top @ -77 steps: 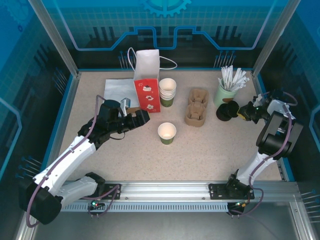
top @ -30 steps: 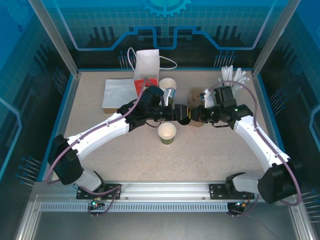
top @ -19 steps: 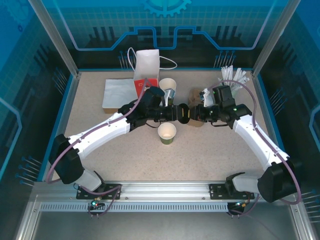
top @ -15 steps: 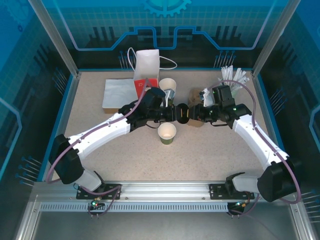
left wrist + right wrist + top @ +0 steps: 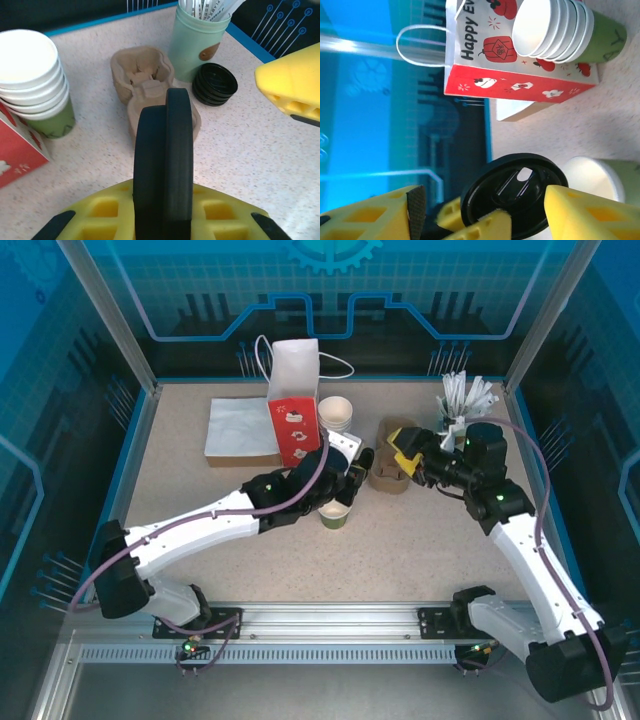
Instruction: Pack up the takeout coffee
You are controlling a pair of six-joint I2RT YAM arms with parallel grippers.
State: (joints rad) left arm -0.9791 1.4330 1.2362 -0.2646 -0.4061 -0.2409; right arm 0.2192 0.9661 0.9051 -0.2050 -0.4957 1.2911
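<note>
Handoff done: black lid [image 5: 164,165] now clamped edge-on in left gripper [image 5: 348,478], just over the paper cup [image 5: 335,515] at table centre. Right gripper [image 5: 406,454] has backed off, fingers wide, empty. Capping likely next.

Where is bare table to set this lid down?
Bare: the near strip of table between the green cup and the front rail, and the left edge nearer than the napkins. Crowded: the far row of paper bag, cup stack, cup carrier and stick pot.
</note>
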